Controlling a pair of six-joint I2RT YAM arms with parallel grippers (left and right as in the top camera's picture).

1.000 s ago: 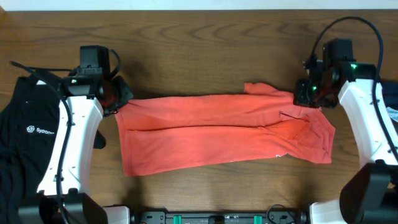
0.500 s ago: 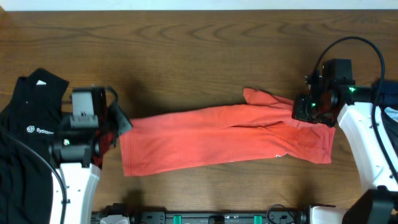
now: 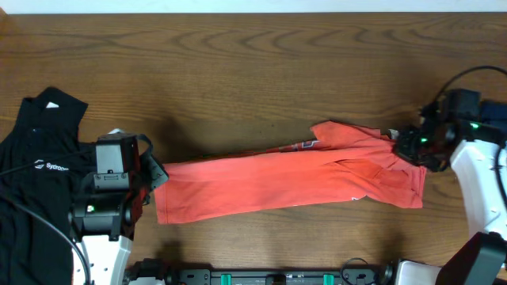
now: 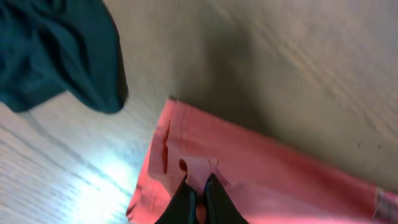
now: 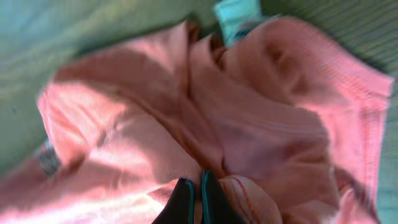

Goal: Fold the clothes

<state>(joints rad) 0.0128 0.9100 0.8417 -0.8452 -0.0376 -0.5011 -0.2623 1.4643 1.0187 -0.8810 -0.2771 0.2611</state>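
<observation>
The coral-red T-shirt (image 3: 285,178) lies as a long folded band across the middle of the wooden table. A bit of its lettering shows near the top fold. My left gripper (image 3: 150,180) is shut on the shirt's left edge; the left wrist view shows the fingers (image 4: 198,190) pinching a tuck of red cloth (image 4: 261,174). My right gripper (image 3: 408,146) is shut on the shirt's right end; the right wrist view shows the fingers (image 5: 198,186) closed on bunched red fabric (image 5: 236,118). The black collared shirt (image 3: 36,182) with a white logo lies at the left edge.
The wooden table (image 3: 238,71) stretches behind the red shirt. A corner of the black shirt (image 4: 56,50) shows in the left wrist view. A dark and pale item (image 3: 499,127) lies at the right edge. Arm bases (image 3: 277,277) sit along the front edge.
Both grippers have moved toward the front of the table, dragging the shirt's far edge over the near part. The red band is now narrower. The right gripper has also shifted rightward.
</observation>
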